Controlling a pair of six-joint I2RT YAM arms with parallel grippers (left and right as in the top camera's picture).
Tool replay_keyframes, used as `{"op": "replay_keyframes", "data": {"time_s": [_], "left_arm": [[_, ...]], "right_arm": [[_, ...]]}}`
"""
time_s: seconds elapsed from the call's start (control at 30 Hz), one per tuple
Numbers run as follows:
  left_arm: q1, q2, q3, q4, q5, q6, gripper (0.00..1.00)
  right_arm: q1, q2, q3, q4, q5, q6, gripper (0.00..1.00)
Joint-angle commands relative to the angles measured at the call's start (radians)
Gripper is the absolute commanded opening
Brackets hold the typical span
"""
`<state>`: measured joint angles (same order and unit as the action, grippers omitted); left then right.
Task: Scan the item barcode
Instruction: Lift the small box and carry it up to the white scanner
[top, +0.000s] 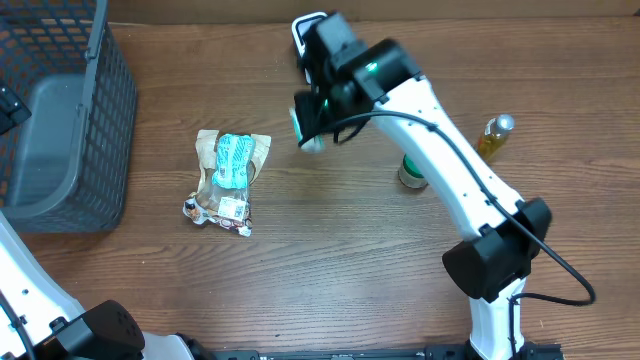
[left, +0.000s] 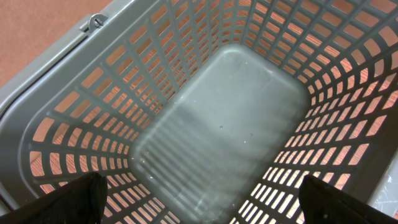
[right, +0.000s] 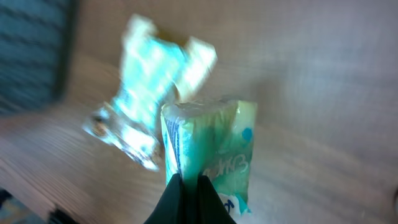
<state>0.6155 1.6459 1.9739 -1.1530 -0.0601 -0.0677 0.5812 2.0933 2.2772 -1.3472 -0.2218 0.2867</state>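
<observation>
The right gripper (right: 186, 198) is pinched tight on the lower edge of one green-and-white packet (right: 214, 143), which stands up from the dark fingers. The packet is held off the table (top: 330, 265), just right of the snack bag (top: 230, 178) and slightly past it in the overhead view. The wrist view is blurred, so no barcode can be made out.

The one snack bag lies flat on the wood, crumpled, with a teal panel facing up.

The left gripper (left: 205, 208) has its two fingers spread wide with nothing between them. It hangs over the one grey mesh basket (top: 112, 110), which sits left of the snack bag.

Well to the right of the snack bag, beyond the packet, are one yellow bottle (top: 494, 138) and one green-topped jar (top: 410, 172). The jar is partly hidden by the right arm.
</observation>
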Motion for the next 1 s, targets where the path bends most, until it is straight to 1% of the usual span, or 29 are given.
{"op": "replay_keyframes", "data": {"time_s": [0.0,0.5,0.97], "left_arm": [[-0.001,0.005,0.018,0.001,0.006,0.019,1.00],[-0.001,0.005,0.018,0.001,0.005,0.019,1.00],[-0.001,0.005,0.018,0.001,0.005,0.019,1.00]], "right_arm": [[-0.021,-0.034,0.090,0.010,-0.005,-0.008,0.04],[-0.082,0.040,0.091,0.277,-0.007,-0.008,0.04],[-0.129,0.143,0.085,0.443,-0.008,-0.007,0.04]]}}
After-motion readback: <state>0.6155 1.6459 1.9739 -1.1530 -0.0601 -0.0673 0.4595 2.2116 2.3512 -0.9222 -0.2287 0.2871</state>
